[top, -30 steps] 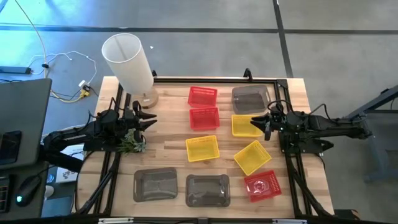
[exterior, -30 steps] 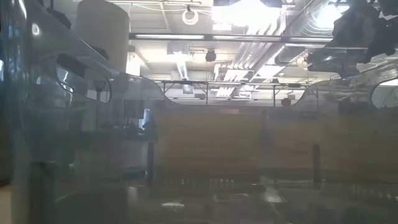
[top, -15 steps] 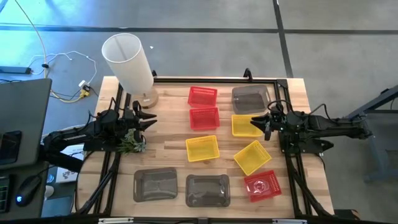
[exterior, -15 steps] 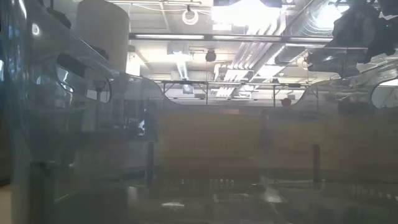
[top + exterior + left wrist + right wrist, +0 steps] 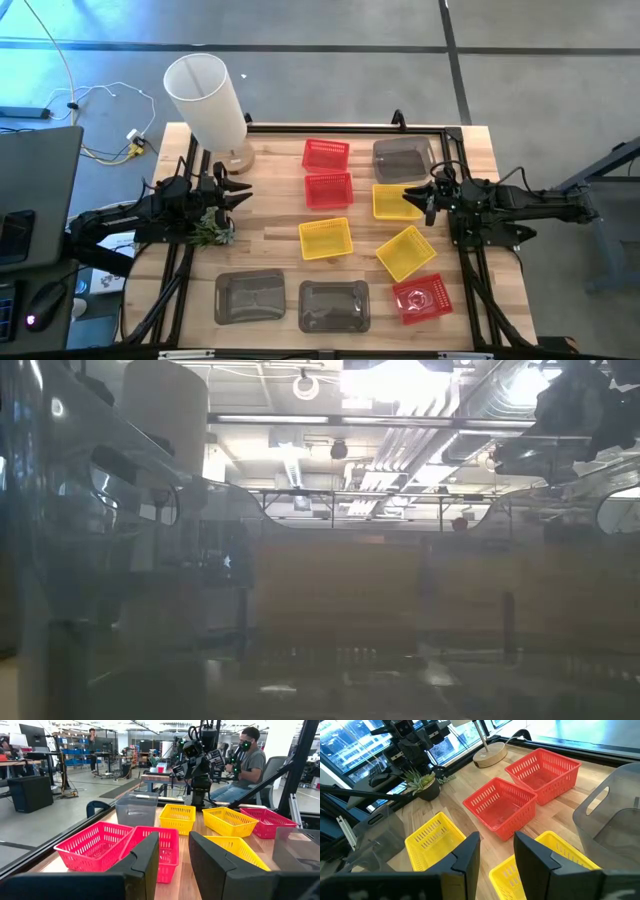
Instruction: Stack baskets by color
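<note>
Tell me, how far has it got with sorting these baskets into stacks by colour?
Nothing looks stacked yet. All nine baskets lie singly on the table: red baskets, yellow baskets and grey baskets. Nothing is in hand: the left gripper hovers open and empty near the small plant, and the right gripper hovers open over a yellow basket. All three stacks remain to be built.

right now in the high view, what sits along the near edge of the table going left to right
grey basket → second grey basket → red basket
</note>
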Controlling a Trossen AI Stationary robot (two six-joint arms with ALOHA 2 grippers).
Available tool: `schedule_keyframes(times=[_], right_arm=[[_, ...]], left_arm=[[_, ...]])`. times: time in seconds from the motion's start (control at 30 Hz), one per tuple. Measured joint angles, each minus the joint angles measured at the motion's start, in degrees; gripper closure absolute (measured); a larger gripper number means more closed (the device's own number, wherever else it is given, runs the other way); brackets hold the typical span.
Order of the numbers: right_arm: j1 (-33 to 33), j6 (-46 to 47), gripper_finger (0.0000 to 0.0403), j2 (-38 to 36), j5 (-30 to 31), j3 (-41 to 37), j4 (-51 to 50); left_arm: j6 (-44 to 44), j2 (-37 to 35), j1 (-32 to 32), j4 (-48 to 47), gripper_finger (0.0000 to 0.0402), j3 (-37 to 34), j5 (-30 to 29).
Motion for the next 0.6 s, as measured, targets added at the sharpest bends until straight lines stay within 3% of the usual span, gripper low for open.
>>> schedule_keyframes(times=[0.37, 0.6], right_arm=[[0.0, 0.0, 0.0295, 0.0, 0.0, 0.0, 0.0], [0.0, -9.4, 0.0295, 0.0, 0.2, 0.0, -0.1]], left_arm=[[0.0, 0.0, 0.0, 0.0, 0.0307, 0.0, 0.0], [0.0, 0.0, 0.0, 0.0, 0.0307, 0.0, 0.0]])
